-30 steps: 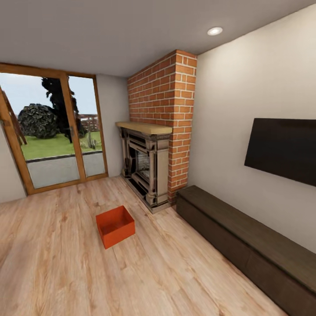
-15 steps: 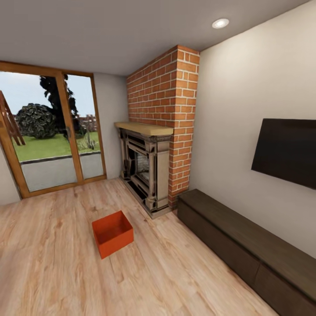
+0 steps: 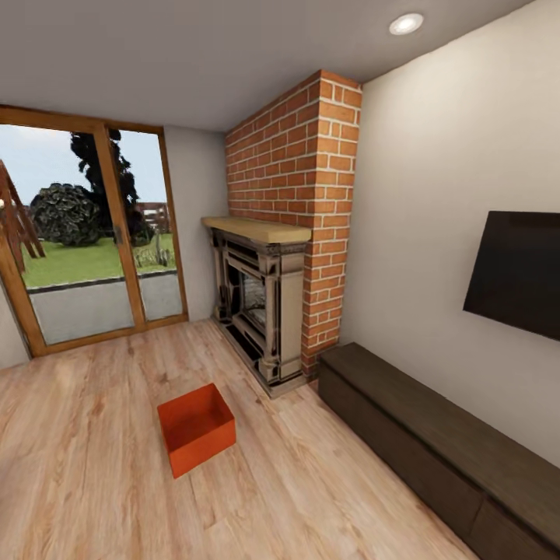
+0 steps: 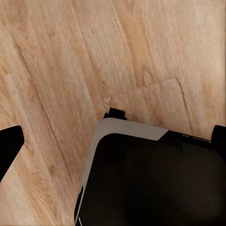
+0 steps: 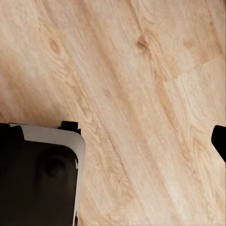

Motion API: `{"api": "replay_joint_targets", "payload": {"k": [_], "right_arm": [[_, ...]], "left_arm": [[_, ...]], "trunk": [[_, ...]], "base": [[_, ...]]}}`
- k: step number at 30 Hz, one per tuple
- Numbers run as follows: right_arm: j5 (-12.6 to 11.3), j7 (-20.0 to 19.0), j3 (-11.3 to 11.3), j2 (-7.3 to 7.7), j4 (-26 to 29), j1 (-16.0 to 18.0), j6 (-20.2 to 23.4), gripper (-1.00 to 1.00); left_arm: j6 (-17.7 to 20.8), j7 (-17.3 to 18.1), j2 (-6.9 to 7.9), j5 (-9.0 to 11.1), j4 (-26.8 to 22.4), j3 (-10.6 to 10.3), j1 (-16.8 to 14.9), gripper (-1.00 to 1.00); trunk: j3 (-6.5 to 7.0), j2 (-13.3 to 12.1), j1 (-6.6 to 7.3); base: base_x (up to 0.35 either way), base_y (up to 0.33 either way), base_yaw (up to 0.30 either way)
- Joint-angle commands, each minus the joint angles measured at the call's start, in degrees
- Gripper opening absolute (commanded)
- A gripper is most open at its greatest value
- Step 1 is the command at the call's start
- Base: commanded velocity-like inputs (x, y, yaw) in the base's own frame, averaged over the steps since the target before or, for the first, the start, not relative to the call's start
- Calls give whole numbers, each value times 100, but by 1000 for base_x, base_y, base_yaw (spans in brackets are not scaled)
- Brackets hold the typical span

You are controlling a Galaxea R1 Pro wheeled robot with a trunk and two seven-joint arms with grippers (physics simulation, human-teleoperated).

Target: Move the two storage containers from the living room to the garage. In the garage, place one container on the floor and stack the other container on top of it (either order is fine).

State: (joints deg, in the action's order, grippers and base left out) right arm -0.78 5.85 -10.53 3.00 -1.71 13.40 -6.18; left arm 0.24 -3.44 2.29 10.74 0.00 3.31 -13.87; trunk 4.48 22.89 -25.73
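Your storage container (image 3: 196, 427) sits on the living room's wood floor (image 3: 93, 482) near the fireplace (image 3: 260, 311), open side up for gripping. Both pincers' fingertips show wide apart, empty.

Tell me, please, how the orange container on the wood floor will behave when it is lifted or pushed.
The storage container has thin plain walls and looks empty, so it is probably light. Its flat bottom and low, wide shape suggest it will slide on the smooth wood floor rather than tip. The thin walls may flex if squeezed.
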Motion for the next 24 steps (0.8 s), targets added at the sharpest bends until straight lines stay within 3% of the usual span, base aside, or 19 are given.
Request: {"api": "replay_joint_targets", "payload": {"k": [1, 24], "right_arm": [[-9, 18, -36, -1, -18, 5, -31, 100], [-10, 20, -36, 4, -18, 5, -33, 100]], "left_arm": [[3, -8, -1, 16, 0, 32, -2, 100], [3, -8, -1, 16, 0, 30, -2, 100]], "trunk": [[-2, 3, -5], [-2, 3, -5]], "base": [[323, 0, 205], [324, 0, 249]]}}
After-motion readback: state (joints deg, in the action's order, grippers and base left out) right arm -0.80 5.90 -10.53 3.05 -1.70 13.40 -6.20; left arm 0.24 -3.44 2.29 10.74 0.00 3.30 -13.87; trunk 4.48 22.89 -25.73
